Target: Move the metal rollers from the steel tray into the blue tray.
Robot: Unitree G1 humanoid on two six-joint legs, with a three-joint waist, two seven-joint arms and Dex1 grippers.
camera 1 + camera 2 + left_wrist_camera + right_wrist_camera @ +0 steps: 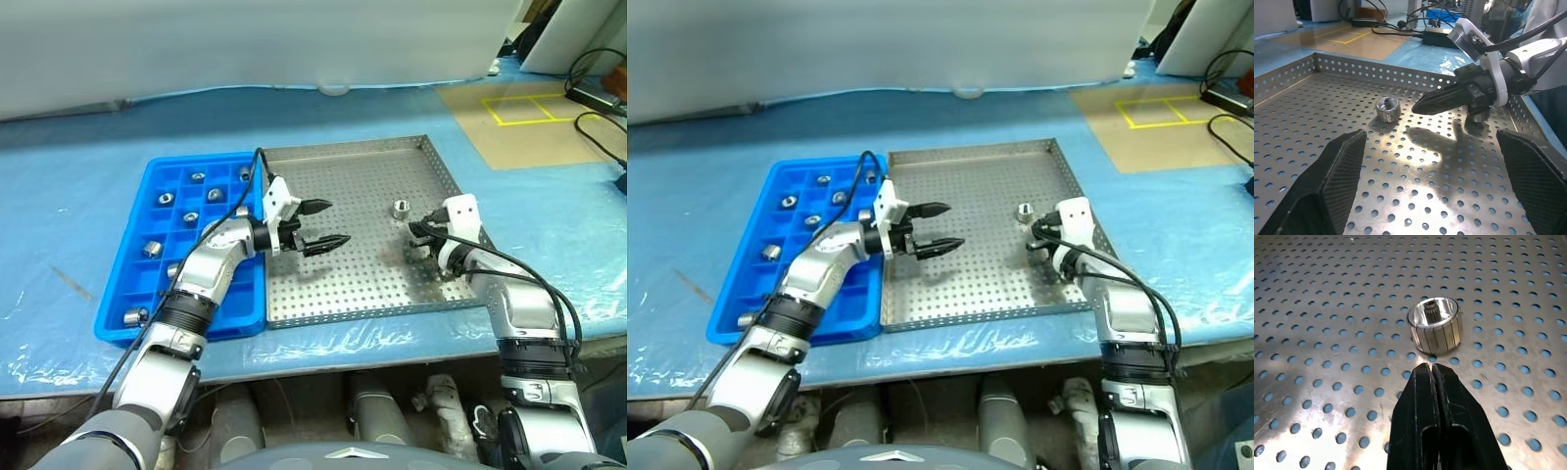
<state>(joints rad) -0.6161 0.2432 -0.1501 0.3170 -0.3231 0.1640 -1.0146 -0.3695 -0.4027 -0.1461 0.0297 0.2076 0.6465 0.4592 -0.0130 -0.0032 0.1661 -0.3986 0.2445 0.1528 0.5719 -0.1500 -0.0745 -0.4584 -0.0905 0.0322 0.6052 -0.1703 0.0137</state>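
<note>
Resting on the steel tray (343,284), one metal roller (1434,325) lies just beyond the right gripper (1432,369), pressed together empty; left gripper (326,224) hovers wide apart nearby.

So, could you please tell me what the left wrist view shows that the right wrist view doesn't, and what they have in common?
Left wrist view alone: the left gripper with jaws wide apart, the steel tray's raised rims, and cables on the table beyond. It also sees the right gripper from outside, hovering beside the roller.

Right wrist view alone: a close look at the metal roller, with its ribbed side and central hole, and the right jaws pressed shut just short of it.

Both: the perforated tray floor, that one roller and the shut right gripper.
</note>
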